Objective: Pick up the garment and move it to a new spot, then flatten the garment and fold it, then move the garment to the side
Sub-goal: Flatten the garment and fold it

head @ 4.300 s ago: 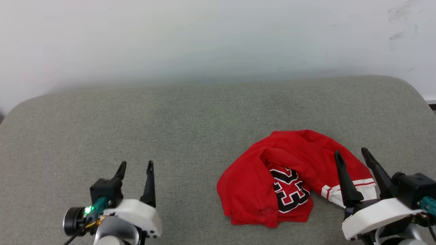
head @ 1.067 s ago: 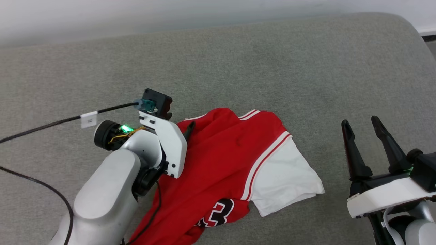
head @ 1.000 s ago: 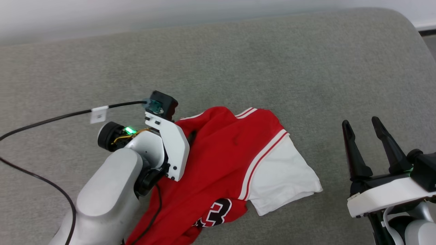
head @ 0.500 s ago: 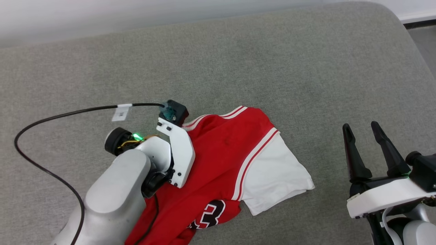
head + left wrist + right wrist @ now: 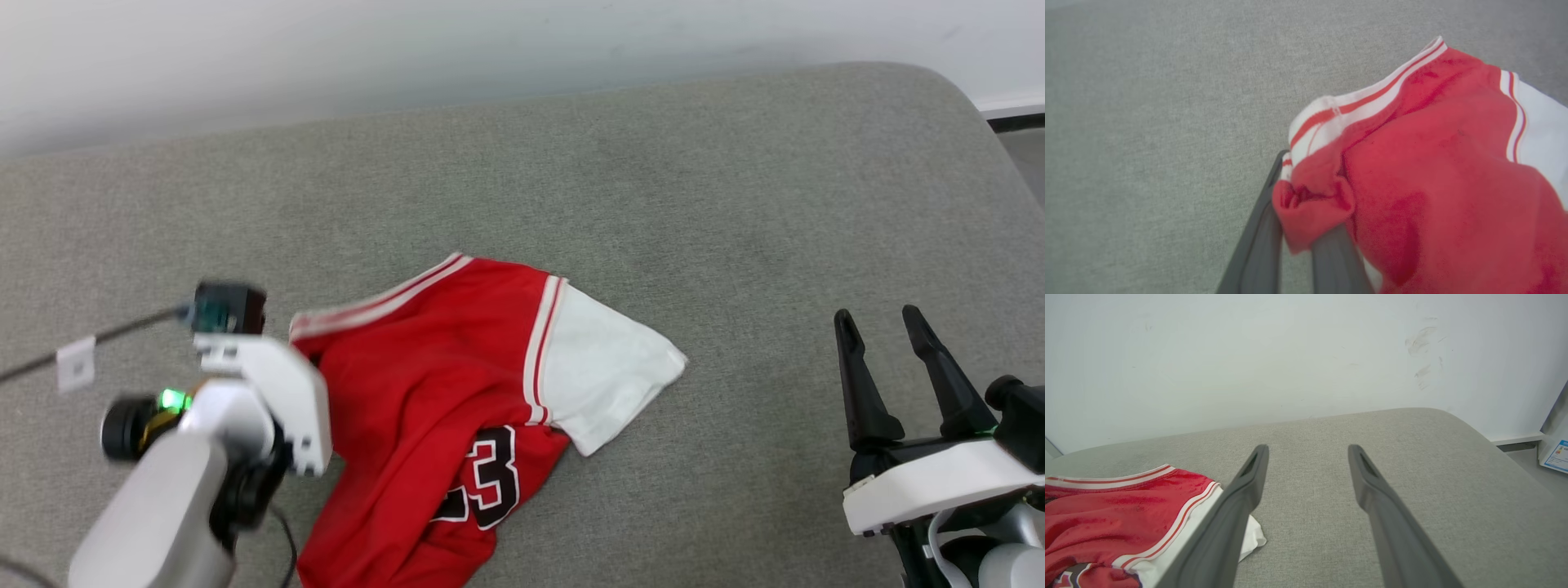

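The garment is a red jersey with a white sleeve and a black "23", lying rumpled on the grey cushion. My left gripper is shut on a bunched red fold beside the striped neck trim. In the head view its white wrist sits at the garment's left edge, with the fingers hidden beneath it. My right gripper stands open and empty to the right, apart from the white sleeve. The right wrist view has the garment at lower left, beside my open gripper.
A pale wall runs behind the cushion. The cushion's rounded right end drops to the floor. A black cable with a white tag trails left from my left wrist. A blue-and-white label stands at the far right.
My left gripper shut on the garment near the neck trim and dragged it to the left. The head camera also shifted. The right gripper stayed open and still.
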You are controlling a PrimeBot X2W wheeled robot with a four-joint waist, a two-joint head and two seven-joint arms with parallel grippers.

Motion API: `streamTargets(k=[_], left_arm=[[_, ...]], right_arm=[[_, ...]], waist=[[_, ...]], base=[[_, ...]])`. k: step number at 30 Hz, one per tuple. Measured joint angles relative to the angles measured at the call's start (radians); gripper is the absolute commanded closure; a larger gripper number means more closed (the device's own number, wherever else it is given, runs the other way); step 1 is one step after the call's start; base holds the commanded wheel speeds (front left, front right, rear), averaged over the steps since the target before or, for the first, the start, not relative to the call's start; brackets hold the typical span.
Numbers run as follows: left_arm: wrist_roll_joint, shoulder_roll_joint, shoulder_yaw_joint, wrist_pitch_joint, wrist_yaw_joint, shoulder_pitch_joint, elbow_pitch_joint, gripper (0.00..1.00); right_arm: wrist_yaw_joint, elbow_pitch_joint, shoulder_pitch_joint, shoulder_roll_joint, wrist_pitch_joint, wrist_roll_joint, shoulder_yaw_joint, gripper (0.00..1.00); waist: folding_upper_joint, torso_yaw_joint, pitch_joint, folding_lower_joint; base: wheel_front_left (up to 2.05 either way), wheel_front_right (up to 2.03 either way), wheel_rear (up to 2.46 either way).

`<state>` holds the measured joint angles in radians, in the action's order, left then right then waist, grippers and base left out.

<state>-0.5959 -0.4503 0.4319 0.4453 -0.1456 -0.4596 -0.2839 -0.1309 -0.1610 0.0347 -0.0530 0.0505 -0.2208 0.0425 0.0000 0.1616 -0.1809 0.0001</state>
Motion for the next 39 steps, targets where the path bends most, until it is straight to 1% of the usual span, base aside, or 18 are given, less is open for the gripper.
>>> streamTargets(k=[2, 3, 4, 5, 8, 13, 16, 18, 20, 22, 26, 30, 35, 39], left_arm=[[-0.025, -0.010, -0.024, -0.002, -0.028, 0.079, 0.019, 1.00], [-0.043, -0.008, -0.036, -0.006, -0.040, 0.114, 0.026, 0.95], [-0.060, -0.003, -0.048, -0.013, -0.050, 0.146, 0.031, 0.57], [-0.067, 0.000, -0.054, -0.023, -0.058, 0.174, 0.034, 0.00], [-0.082, 0.019, -0.077, -0.090, -0.071, 0.224, 0.041, 0.00], [-0.051, 0.053, -0.112, -0.282, -0.093, 0.262, 0.057, 0.00], [-0.032, 0.067, -0.119, -0.363, -0.103, 0.278, 0.066, 0.00], [-0.030, 0.073, -0.125, -0.389, -0.109, 0.286, 0.076, 0.00], [-0.023, 0.069, -0.117, -0.384, -0.109, 0.293, 0.079, 0.00], [-0.023, 0.053, -0.103, -0.343, -0.099, 0.291, 0.085, 0.00], [-0.033, 0.014, -0.052, -0.197, -0.063, 0.271, 0.071, 0.00], [-0.044, -0.017, -0.021, -0.071, -0.039, 0.221, 0.050, 0.00], [-0.061, -0.044, 0.018, 0.076, -0.002, 0.162, 0.002, 0.00], [-0.075, -0.051, 0.046, 0.173, 0.029, 0.112, -0.037, 0.00]], right_arm=[[0.000, -0.002, -0.004, 0.000, -0.002, -0.002, 0.000, 0.00], [0.000, -0.002, -0.005, 0.000, -0.002, -0.006, 0.001, 0.00], [0.000, -0.002, -0.006, 0.000, -0.003, -0.008, 0.000, 0.00], [0.000, -0.002, -0.006, 0.000, -0.003, -0.009, -0.001, 0.00], [0.000, -0.003, -0.007, 0.000, -0.003, -0.009, -0.002, 0.00], [0.000, -0.004, -0.012, 0.001, 0.008, -0.001, -0.002, 0.00], [0.000, -0.010, -0.016, 0.001, 0.018, 0.004, -0.003, 0.00], [0.000, -0.017, -0.020, 0.001, 0.021, 0.010, -0.005, 0.00], [0.000, -0.023, -0.026, 0.001, 0.030, 0.014, -0.004, 0.00], [0.000, -0.031, -0.031, 0.001, 0.036, 0.017, -0.005, 0.00], [0.000, -0.042, -0.035, 0.001, 0.047, 0.019, -0.010, 0.00], [0.000, -0.048, -0.035, 0.001, 0.047, 0.019, -0.020, 0.00], [0.000, -0.047, -0.033, 0.001, 0.038, 0.011, -0.021, 0.00], [0.000, -0.039, -0.023, 0.001, 0.033, 0.009, -0.024, 0.00]], waist=[[0.0000, -0.006, -0.001, 0.0000], [0.0000, -0.009, -0.002, 0.0000], [0.0000, -0.012, -0.003, 0.0000], [0.0000, -0.015, -0.003, 0.0000], [0.0000, -0.023, 0.000, 0.0000], [0.0000, -0.035, 0.023, -0.0001], [0.0000, -0.041, 0.042, -0.0001], [0.0000, -0.043, 0.056, -0.0001], [0.0000, -0.046, 0.068, -0.0001], [0.0000, -0.049, 0.077, -0.0001], [0.0000, -0.051, 0.078, -0.0001], [0.0000, -0.046, 0.065, -0.0001], [0.0000, -0.034, 0.040, 0.0000], [0.0000, -0.021, 0.023, -0.0001]], base=[[0.00, 0.00, 0.00], [0.00, 0.00, 0.00], [0.00, 0.00, 0.00], [0.00, 0.00, 0.00], [0.00, 0.00, 0.00], [0.00, 0.00, 0.00], [0.00, 0.00, 0.00], [0.00, 0.00, 0.00], [0.00, 0.00, 0.00], [0.00, 0.00, 0.00], [0.00, 0.00, 0.00], [0.00, 0.00, 0.00], [0.00, 0.00, 0.00], [0.00, 0.00, 0.00]])
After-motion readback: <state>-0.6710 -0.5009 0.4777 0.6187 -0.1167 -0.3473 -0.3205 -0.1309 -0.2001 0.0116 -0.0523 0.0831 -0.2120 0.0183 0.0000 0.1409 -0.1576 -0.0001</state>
